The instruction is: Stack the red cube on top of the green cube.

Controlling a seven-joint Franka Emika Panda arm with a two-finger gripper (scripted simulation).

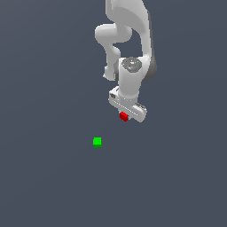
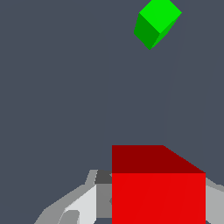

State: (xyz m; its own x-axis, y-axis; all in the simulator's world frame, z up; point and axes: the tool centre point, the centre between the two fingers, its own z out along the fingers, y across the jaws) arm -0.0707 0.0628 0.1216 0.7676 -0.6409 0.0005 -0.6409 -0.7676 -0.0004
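Note:
The red cube [image 1: 123,116] sits between the fingers of my white gripper [image 1: 127,112]. In the wrist view the red cube [image 2: 158,188] fills the space between the two grey fingers [image 2: 83,203], which touch its sides, so the gripper is shut on it. The green cube [image 1: 97,142] rests alone on the dark grey floor, toward the exterior view's left and nearer the bottom of that view than the gripper. The green cube also shows in the wrist view [image 2: 155,24], well apart from the red cube. I cannot tell how high the red cube is off the floor.
The white arm [image 1: 128,40] reaches in from the top of the exterior view. The flat dark grey floor [image 1: 44,177] spreads all around, with nothing else on it.

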